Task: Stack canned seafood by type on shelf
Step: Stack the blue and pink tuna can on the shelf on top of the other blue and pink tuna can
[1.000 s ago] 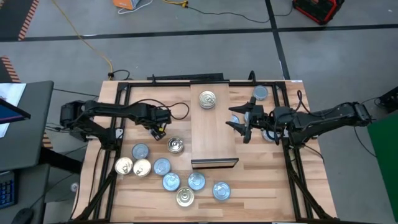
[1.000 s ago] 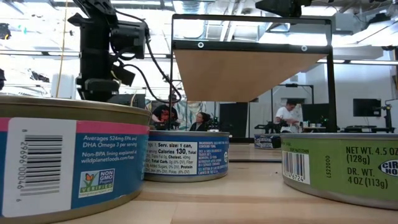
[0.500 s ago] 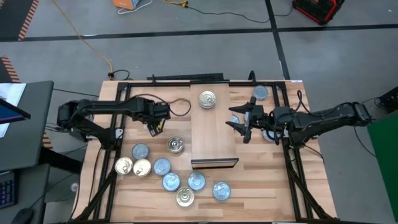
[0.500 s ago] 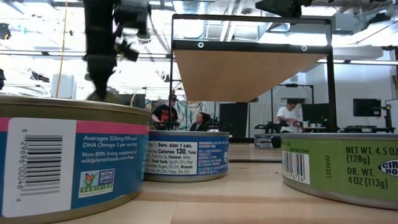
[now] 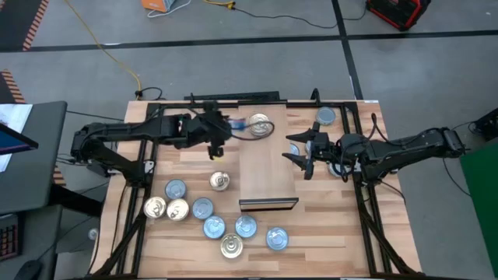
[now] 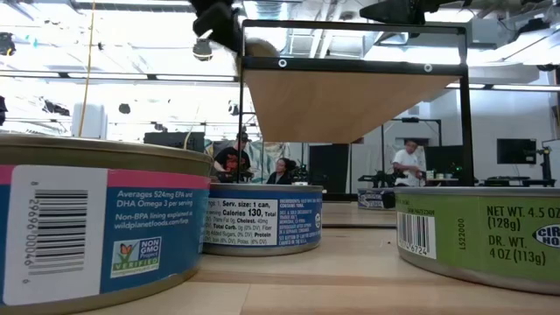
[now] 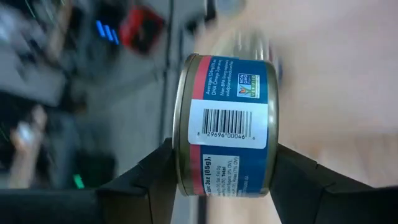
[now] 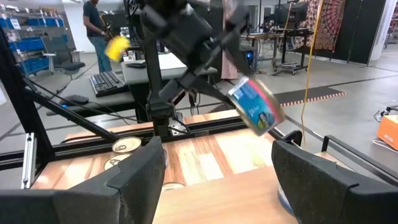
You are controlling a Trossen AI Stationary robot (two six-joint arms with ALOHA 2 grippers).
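Observation:
My left gripper (image 5: 229,124) is shut on a blue-and-pink labelled tin of canned seafood (image 7: 227,124), held in the air by the far left corner of the shelf (image 5: 268,167). The same tin (image 8: 255,106) shows tilted in the right wrist view. One gold-topped tin (image 5: 261,124) sits on its base at the shelf's far end. Several blue-topped and gold-topped tins (image 5: 202,208) lie on the tabletop near and left of the shelf. My right gripper (image 5: 299,152) hovers open at the shelf's right edge with nothing between its fingers. My left gripper pinches the tin between its two fingers, one finger (image 7: 158,171) on each flat end (image 7: 181,155), with the barcoded side wall facing the wrist. The fingers come from the table's left, slanting a little downward. The tin is lifted clear and tilted onto its edge.
Several more tins (image 5: 326,116) (image 5: 339,168) sit on the table right of the shelf, one under the right arm. A black frame (image 5: 233,99) runs round the table. In the low view, three tins (image 6: 262,219) stand close to the camera, and people sit in the room behind.
My left gripper has risen from the tabletop left of the shelf and swung toward the far edge and right, to the shelf's far left corner. Its wrist has rolled, and the tin it carries is now high above the table and tipped onto its edge.

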